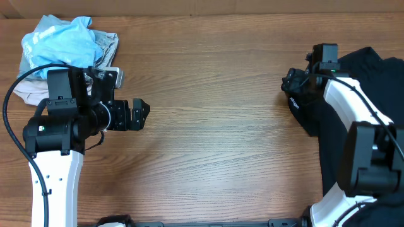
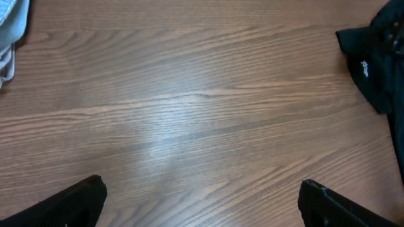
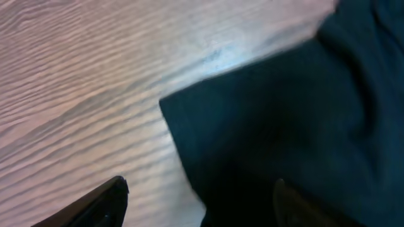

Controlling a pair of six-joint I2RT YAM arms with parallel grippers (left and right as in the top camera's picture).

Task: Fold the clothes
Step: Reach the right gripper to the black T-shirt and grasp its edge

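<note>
A black shirt [image 1: 328, 135] lies at the table's right edge, partly under my right arm. Its left corner shows in the right wrist view [image 3: 271, 126] and in the left wrist view [image 2: 379, 57], with a small white mark. My right gripper [image 1: 291, 85] is open just above that corner, one finger over wood, the other over the cloth [image 3: 199, 202]. My left gripper [image 1: 140, 115] is open and empty over bare wood [image 2: 202, 198] at the left. A pile of light-blue, grey and beige garments [image 1: 66, 47] lies at the far left.
The wooden table [image 1: 214, 126] spans the view between the two arms. The garment pile's edge shows at the top left of the left wrist view [image 2: 9, 31].
</note>
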